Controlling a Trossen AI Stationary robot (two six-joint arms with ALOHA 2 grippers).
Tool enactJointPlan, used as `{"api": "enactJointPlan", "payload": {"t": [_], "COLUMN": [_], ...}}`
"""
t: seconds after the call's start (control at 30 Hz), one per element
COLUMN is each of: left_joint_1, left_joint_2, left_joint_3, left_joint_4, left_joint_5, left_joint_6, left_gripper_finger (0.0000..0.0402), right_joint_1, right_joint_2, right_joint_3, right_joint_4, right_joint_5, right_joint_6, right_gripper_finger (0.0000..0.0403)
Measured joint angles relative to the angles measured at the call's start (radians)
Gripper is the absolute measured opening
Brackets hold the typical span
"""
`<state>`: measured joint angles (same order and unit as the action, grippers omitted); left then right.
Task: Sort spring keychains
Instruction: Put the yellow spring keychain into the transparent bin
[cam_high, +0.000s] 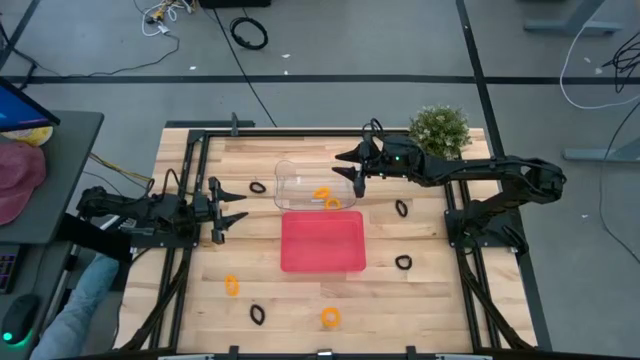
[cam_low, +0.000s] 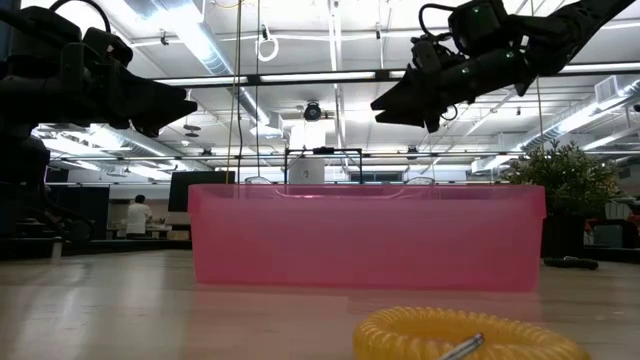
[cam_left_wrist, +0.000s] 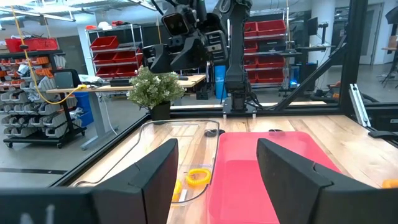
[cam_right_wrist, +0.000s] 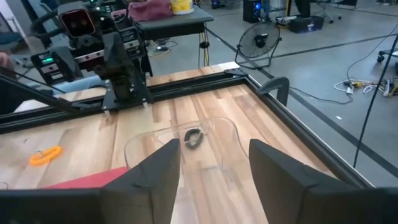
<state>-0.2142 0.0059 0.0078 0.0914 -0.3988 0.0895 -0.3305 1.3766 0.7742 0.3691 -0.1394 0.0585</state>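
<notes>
A clear tray (cam_high: 300, 175) at the table's far middle holds two orange spring keychains (cam_high: 322, 195) (cam_left_wrist: 198, 176). Just in front of it stands the red tray (cam_high: 322, 242). More orange keychains (cam_high: 232, 287) (cam_high: 330, 318) and black ones (cam_high: 258, 187) (cam_high: 401, 208) (cam_high: 403, 262) (cam_high: 257, 314) lie loose on the wood. My right gripper (cam_high: 352, 172) hangs open above the clear tray's right end with nothing between its fingers (cam_right_wrist: 155, 174). My left gripper (cam_high: 232, 207) waits open at the table's left, pointing level toward the trays.
A potted plant (cam_high: 440, 128) stands at the far right corner. A black metal frame (cam_high: 190, 150) runs round the table. In the low view an orange keychain (cam_low: 465, 335) lies close in front of the red tray (cam_low: 365, 240).
</notes>
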Motion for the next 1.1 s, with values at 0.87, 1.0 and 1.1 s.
{"api": "enactJointPlan", "payload": {"t": [0.87, 1.0, 1.1], "left_joint_1": [0.0, 0.0, 0.0], "left_joint_2": [0.0, 0.0, 0.0], "left_joint_3": [0.0, 0.0, 0.0], "left_joint_4": [0.0, 0.0, 0.0], "left_joint_5": [0.0, 0.0, 0.0], "left_joint_6": [0.0, 0.0, 0.0], "left_gripper_finger": [0.0222, 0.0222, 0.0222], "right_joint_1": [0.335, 0.42, 0.49], "right_joint_2": [-0.077, -0.077, -0.077], "right_joint_3": [0.001, 0.001, 0.001], "right_joint_4": [-0.041, -0.041, -0.035], "right_joint_5": [0.036, 0.106, 0.164], "right_joint_6": [-0.018, -0.016, -0.016], "right_gripper_finger": [0.0171, 0.0171, 0.0171]}}
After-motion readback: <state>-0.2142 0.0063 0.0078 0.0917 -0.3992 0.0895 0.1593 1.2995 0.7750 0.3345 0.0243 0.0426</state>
